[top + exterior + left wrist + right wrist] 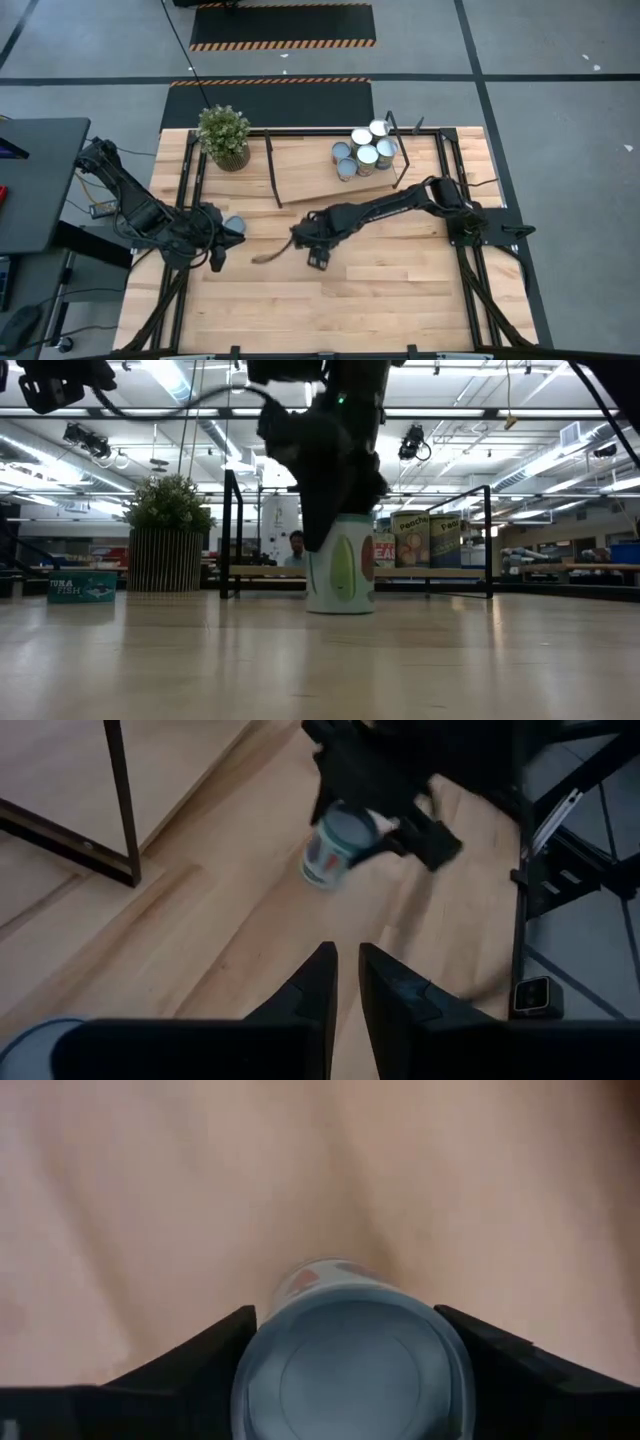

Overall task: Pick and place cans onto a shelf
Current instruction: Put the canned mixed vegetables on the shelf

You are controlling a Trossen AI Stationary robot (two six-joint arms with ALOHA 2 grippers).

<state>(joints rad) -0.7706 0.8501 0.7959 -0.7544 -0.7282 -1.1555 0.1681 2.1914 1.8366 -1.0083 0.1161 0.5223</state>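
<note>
A: Where's the right claw?
B: Clamped on a round metal can standing mid-desk. The left claw, fingers nearly together, waits at the left, beside another can.
A: The shelf?
B: Pale plywood on black rods, far side; six cans clustered at its right end.

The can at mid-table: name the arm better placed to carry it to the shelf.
Right. The right gripper already straddles that can, fingers either side, and the shelf lies just beyond it. The left gripper sits empty at the table's left, beside another can.
</note>
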